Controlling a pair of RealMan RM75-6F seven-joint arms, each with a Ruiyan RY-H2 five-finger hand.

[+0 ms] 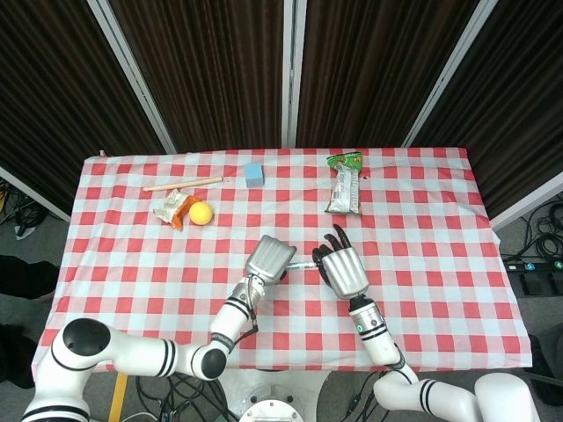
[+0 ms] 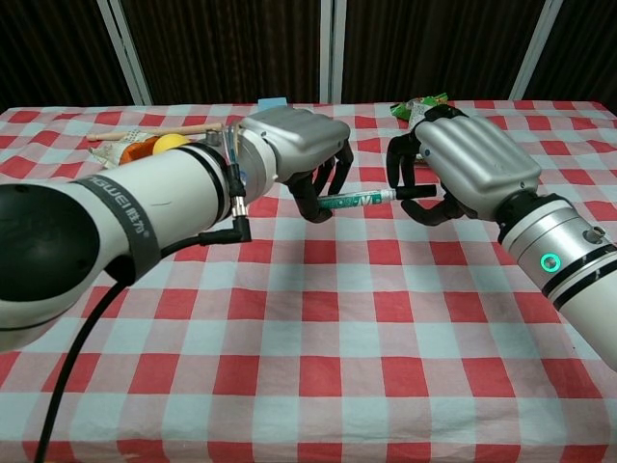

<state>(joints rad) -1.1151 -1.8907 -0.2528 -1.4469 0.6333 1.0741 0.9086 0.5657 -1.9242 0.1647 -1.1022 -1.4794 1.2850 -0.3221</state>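
**Pen bridges the gap between two hands, its long axis running side to side**

Seen from the head view, where both hands meet near the middle of the checked counter, the left hand and the right hand face each other with only a short gap between them. A thin pen lies across that gap, its long axis pointing from one hand to the other. From above, the backs of the hands hide the fingers, so the grip cannot be read here. Well apart, toward the far edge, sit a blue block, a wooden stick, a yellow ball beside a crumpled wrapper, and a snack packet below a green bag.

In the chest view the relation is plainer. The pen, green and white with a dark end, is nearly level, slightly higher toward the right hand, and appears lifted off the cloth. The left hand curls its fingers down around the green end and pinches it. The right hand closes its thumb and fingers on the dark end. Each hand thus holds one end, neither nearer than the other, and any pull would, as I judge it, run along the pen's length.
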